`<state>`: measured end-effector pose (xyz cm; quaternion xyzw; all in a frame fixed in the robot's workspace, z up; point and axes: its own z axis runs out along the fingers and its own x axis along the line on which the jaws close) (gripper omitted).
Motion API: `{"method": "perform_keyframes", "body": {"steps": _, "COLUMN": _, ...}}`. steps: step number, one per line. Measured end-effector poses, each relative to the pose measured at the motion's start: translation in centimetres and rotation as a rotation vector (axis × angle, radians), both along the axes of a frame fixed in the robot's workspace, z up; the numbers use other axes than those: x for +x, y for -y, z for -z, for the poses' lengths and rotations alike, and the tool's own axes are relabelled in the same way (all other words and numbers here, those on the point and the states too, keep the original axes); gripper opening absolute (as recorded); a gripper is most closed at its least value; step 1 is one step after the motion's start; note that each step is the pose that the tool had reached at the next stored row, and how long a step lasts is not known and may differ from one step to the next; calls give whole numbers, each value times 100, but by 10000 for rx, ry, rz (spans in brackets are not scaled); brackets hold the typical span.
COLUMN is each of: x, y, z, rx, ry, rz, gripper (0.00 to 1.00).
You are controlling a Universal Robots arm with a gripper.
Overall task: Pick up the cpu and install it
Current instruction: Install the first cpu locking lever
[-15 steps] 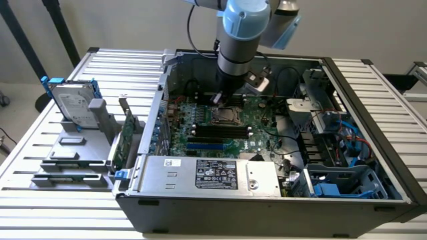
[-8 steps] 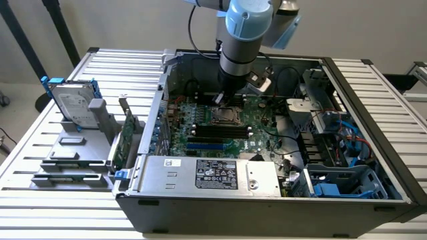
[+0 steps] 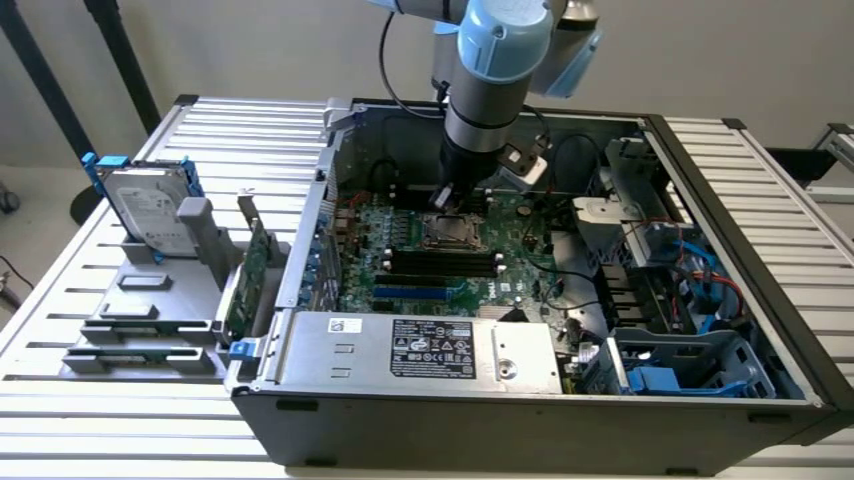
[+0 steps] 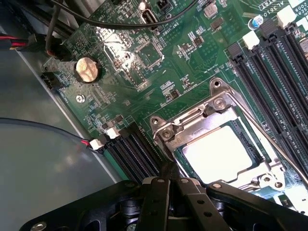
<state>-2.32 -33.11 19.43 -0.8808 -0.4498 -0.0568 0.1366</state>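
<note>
The cpu [image 4: 222, 153] (small, square, bright silver top) lies flat inside the motherboard's metal socket frame

Open computer case [image 3: 747, 290] sits on the slatted worktop [image 3: 107, 440]. Hard drive [image 3: 144, 215] with blue rails stands at nine o'clock of it. Labelled grey power supply box [image 3: 427, 350] at six. Coin battery [image 4: 88, 69] seated on green motherboard [image 4: 192, 62].
</note>
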Motion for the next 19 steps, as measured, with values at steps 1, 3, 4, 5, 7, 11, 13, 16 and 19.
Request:
{"method": "perform_keyframes", "body": {"steps": 1, "x": 9, "y": 0, "z": 0, "rx": -1, "ry": 0, "rz": 0, "gripper": 11}}
{"method": "perform_keyframes", "body": {"steps": 3, "x": 25, "y": 0, "z": 1, "rx": 0, "ry": 0, "rz": 1, "gripper": 11}}
{"method": "perform_keyframes", "body": {"steps": 4, "x": 33, "y": 0, "z": 1, "rx": -1, "ry": 0, "rz": 0, "gripper": 11}}
{"method": "perform_keyframes", "body": {"steps": 5, "x": 41, "y": 0, "z": 1, "rx": -1, "ry": 0, "rz": 0, "gripper": 11}}
{"method": "perform_keyframes", "body": {"steps": 7, "x": 55, "y": 0, "z": 2, "rx": 0, "ry": -2, "rz": 0, "gripper": 11}}
{"method": "perform_keyframes", "body": {"steps": 11, "x": 72, "y": 0, "z": 2, "rx": 37, "ry": -9, "rz": 0, "gripper": 11}}
{"method": "perform_keyframes", "body": {"steps": 13, "x": 78, "y": 0, "z": 3, "rx": 82, "ry": -15, "rz": 0, "gripper": 11}}
{"method": "perform_keyframes", "body": {"steps": 16, "x": 85, "y": -1, "z": 5, "rx": 147, "ry": -35, "rz": 1, "gripper": 11}}
{"method": "perform_keyframes", "body": {"steps": 19, "x": 91, "y": 0, "z": 8, "rx": 165, "ry": -79, "rz": 0, "gripper": 11}}
